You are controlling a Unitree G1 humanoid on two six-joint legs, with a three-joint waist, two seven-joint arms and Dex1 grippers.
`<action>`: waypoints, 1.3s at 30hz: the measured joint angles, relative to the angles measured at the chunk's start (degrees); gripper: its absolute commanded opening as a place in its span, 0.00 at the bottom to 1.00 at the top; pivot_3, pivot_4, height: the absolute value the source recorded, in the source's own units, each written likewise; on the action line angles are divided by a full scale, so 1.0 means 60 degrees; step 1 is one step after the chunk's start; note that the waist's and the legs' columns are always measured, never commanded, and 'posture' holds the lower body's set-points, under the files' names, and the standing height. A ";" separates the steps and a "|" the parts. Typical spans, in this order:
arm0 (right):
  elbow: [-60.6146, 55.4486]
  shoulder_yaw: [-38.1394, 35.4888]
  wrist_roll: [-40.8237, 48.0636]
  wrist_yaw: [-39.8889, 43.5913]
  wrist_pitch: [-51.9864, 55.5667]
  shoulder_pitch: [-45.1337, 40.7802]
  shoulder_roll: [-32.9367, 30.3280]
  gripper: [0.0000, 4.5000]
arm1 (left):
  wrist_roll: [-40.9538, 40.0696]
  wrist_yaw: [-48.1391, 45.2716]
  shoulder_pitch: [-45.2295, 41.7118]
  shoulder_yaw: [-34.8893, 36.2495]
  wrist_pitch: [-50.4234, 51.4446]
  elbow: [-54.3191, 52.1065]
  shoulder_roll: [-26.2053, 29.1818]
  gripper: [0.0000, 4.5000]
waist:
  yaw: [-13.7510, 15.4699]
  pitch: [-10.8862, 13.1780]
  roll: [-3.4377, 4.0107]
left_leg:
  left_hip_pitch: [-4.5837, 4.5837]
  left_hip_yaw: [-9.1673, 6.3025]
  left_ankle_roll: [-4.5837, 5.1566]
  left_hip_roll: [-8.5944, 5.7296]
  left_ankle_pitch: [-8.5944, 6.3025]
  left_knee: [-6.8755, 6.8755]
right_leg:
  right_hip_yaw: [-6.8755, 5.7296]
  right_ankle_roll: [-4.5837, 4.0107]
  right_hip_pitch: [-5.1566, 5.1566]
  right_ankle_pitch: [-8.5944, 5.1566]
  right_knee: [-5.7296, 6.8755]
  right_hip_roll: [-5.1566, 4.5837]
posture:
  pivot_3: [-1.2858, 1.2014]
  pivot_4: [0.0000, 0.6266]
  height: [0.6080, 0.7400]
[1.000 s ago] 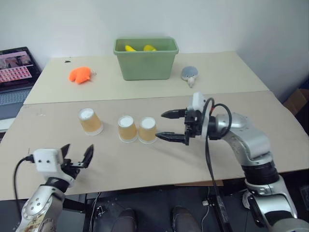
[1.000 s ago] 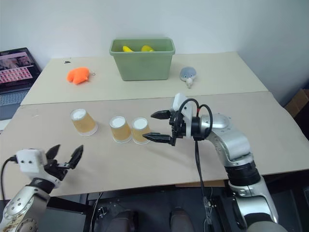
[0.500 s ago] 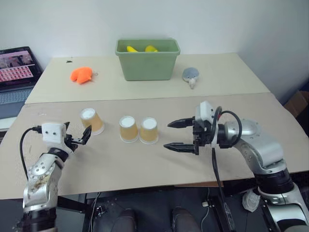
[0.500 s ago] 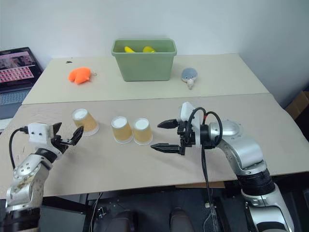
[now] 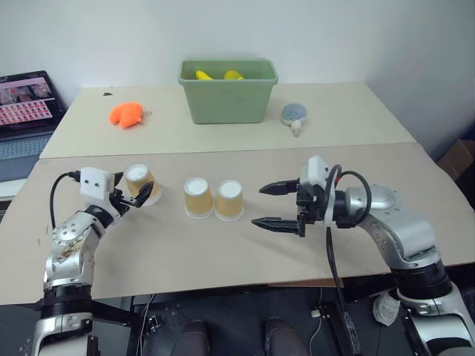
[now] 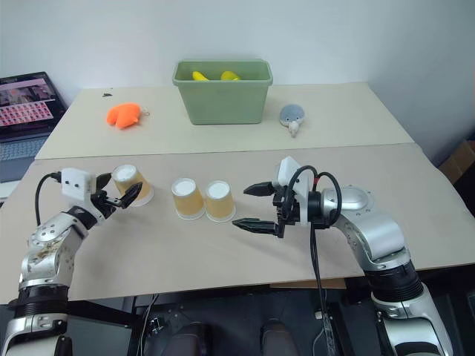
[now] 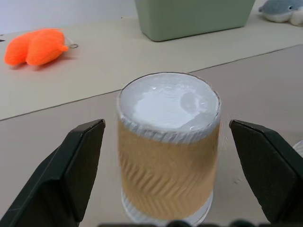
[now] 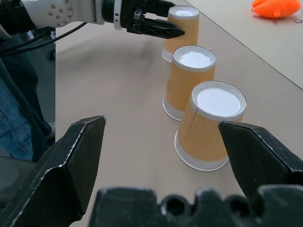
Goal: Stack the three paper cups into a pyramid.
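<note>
I am reaching my left gripper (image 5: 136, 197) around the lone paper cup (image 5: 139, 183), jaws spread wide with one finger on each side of it and neither pressing its tan wall. That cup is standing upside down, white bottom up, squarely between my left jaws, as the left wrist view shows.

I am holding my right gripper (image 5: 274, 205) just above the table (image 5: 223, 252), jaws also wide and holding nothing. The nearest cup of the pair (image 5: 228, 199) is sitting just ahead of those open jaws, and the middle cup (image 5: 197, 196) is touching or nearly touching it on its far side. Both are inverted too.

As I judge it, the pair is already forming the pyramid's base. What is left is closing on the lone cup, lifting it, and setting it on top across the two white bottoms.
</note>
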 measured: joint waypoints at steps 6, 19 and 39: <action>0.0001 0.0001 -0.0096 -0.0116 -0.0031 0.0038 0.0000 0.99 | 0.0091 -0.0126 -0.0387 -0.0224 -0.0227 0.0488 -0.0036 1.00 | -0.0021 0.0000 0.0000 | -0.0004 -0.0001 0.0000 0.0001 0.0000 -0.0001 | 0.0000 0.0000 -0.0004 0.0000 0.0001 0.0000 | 0.52 0.24 0.94; 0.0119 0.0128 -0.0536 -0.0201 -0.0214 0.0094 0.0008 1.00 | 0.0082 -0.0141 -0.0458 -0.0233 -0.0334 0.0577 -0.0058 0.62 | -0.0006 0.0000 -0.0001 | -0.0004 -0.0002 0.0000 0.0000 0.0000 0.0002 | 0.0000 0.0001 -0.0004 0.0000 0.0003 0.0000 | 0.52 0.24 0.94; 0.1002 0.0601 -0.1334 -0.0871 -0.0512 0.0051 0.0495 1.00 | -0.1824 -0.1974 -0.4016 -0.0117 0.1787 0.0522 0.0684 0.54 | -0.0025 0.0015 -0.0025 | -0.0035 -0.0019 0.0002 -0.0005 -0.0001 0.0033 | -0.0022 0.0008 -0.0007 0.0002 0.0009 0.0002 | 0.52 0.24 0.94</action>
